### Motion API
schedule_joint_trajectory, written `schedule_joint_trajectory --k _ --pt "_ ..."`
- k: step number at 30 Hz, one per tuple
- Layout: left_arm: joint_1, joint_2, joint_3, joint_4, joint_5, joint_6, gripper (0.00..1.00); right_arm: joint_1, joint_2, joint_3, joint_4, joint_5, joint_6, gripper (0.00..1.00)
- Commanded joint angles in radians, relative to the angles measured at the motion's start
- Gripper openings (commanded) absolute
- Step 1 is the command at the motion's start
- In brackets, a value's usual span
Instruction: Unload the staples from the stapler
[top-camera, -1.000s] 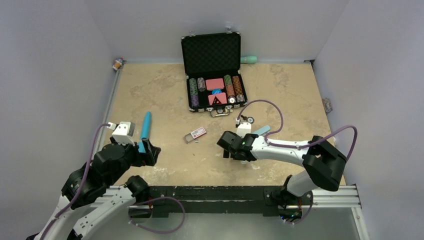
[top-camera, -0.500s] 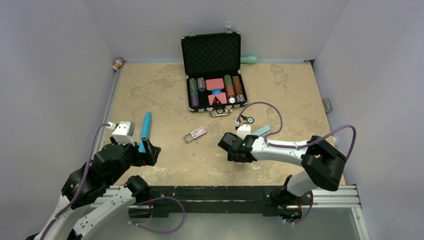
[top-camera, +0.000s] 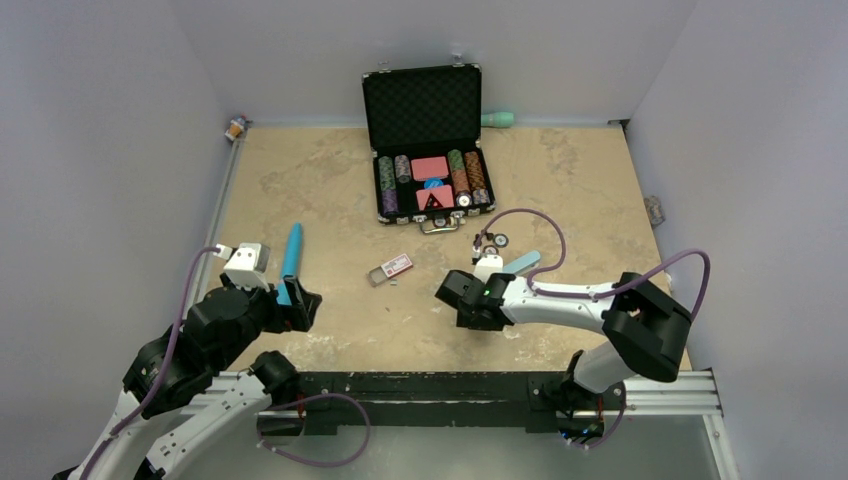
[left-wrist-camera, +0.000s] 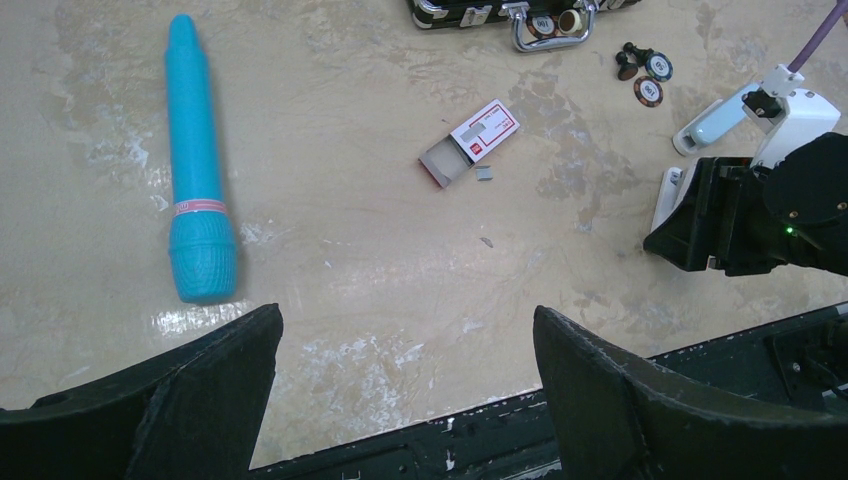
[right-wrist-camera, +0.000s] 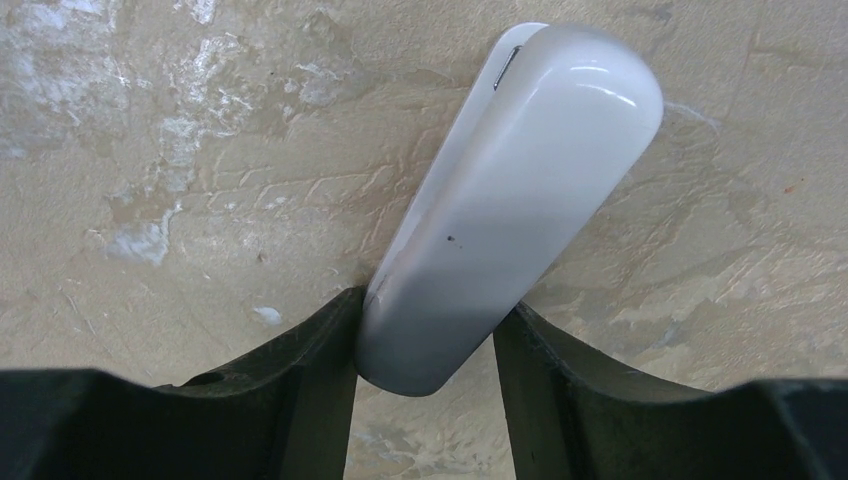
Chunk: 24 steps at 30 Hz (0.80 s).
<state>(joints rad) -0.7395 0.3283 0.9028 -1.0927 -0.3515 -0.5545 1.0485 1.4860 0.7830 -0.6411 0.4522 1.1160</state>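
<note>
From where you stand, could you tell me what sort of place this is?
Probably a robot test cell: plain wall panels around a tan tabletop, two arms bolted to a rail, props like a poker-chip case and white stapler.

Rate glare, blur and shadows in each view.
Top view: even soft light, no glare, sharp. Left wrist view: table sharp, the near fingers dark and soft-edged. Right wrist view: bright highlights on the white stapler, table texture crisp.
</note>
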Motion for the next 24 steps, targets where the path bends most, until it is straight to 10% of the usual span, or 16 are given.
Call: schedule_joint_trajectory --k 1,12,24 --pt "0.007 0.0 -0.002 0.034 -0.001 0.028 0.98 0.004 -0.035 -0.002 -0.063 0.043 0.088 0.53" --pt "0.008 0.0 -0.004 0.036 0.0 0.031 0.99 0.002 -0.205 -0.052 -0.049 0.01 0.138 0.57" --pt "0.007 -0.005 -0.004 0.033 -0.005 0.025 0.99 -0.002 -0.022 0.001 -0.019 0.045 0.152 0.55"
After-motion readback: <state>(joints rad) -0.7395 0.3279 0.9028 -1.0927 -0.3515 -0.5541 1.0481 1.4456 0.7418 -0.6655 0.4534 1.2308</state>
